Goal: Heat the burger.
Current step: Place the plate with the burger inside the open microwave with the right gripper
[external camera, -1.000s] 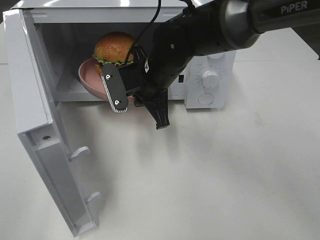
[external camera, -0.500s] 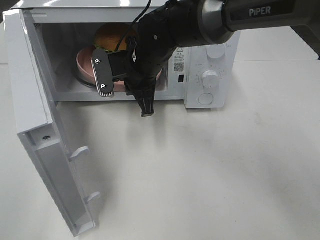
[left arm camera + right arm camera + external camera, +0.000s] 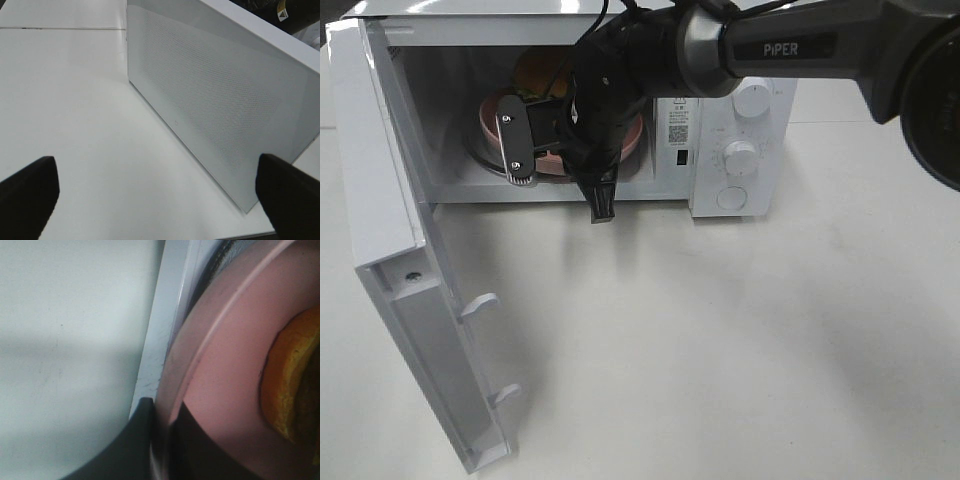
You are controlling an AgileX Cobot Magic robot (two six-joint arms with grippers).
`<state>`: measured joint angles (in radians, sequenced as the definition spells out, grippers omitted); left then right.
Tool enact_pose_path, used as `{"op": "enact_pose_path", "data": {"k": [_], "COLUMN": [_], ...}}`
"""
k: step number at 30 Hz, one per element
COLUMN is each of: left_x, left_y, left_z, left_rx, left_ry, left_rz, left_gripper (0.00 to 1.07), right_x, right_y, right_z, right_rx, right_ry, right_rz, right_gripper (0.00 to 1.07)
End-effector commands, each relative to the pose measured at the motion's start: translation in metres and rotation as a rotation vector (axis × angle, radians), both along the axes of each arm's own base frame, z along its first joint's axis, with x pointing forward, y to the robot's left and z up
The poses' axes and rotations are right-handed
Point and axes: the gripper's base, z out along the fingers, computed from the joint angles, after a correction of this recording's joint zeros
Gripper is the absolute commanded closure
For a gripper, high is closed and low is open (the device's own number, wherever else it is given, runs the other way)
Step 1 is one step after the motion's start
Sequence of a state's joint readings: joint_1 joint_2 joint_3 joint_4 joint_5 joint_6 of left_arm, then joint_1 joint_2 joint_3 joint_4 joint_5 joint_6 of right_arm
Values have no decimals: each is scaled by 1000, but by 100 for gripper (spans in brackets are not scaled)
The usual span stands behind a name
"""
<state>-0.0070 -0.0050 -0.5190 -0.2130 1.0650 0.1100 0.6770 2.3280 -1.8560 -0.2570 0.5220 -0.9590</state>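
Observation:
The burger sits on a pink plate inside the open white microwave; my arm hides most of it. My right gripper reaches into the cavity and is shut on the plate's front rim. The right wrist view shows the dark fingers pinching the pink plate rim, with the burger's orange bun at the edge. My left gripper is open and empty, facing the outer side of the microwave door. It does not show in the exterior view.
The microwave door is swung wide open to the left and juts toward the front of the white table. The control panel with two knobs is on the microwave's right side.
My right arm has moved left and deeper into the microwave, carrying the plate and burger from the cavity's front opening to well inside it.

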Motion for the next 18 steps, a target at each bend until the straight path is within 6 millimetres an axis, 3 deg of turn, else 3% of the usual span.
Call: {"op": "enact_pose_path", "data": {"k": [1,18], "left_x": [-2,-2], "left_y": [-1,-1], "left_z": [-1,-1], "left_rx": [-8,-8], "left_ry": [-15,-15], "left_rz": [-6,-6], "left_gripper": [6,6], "right_x": [8,14], "right_y": [4,11], "right_z": [14,-1], "right_rx": [27,-15], "right_ry": [-80,-82], "right_rz": [18,88], "right_gripper": [106,100]}}
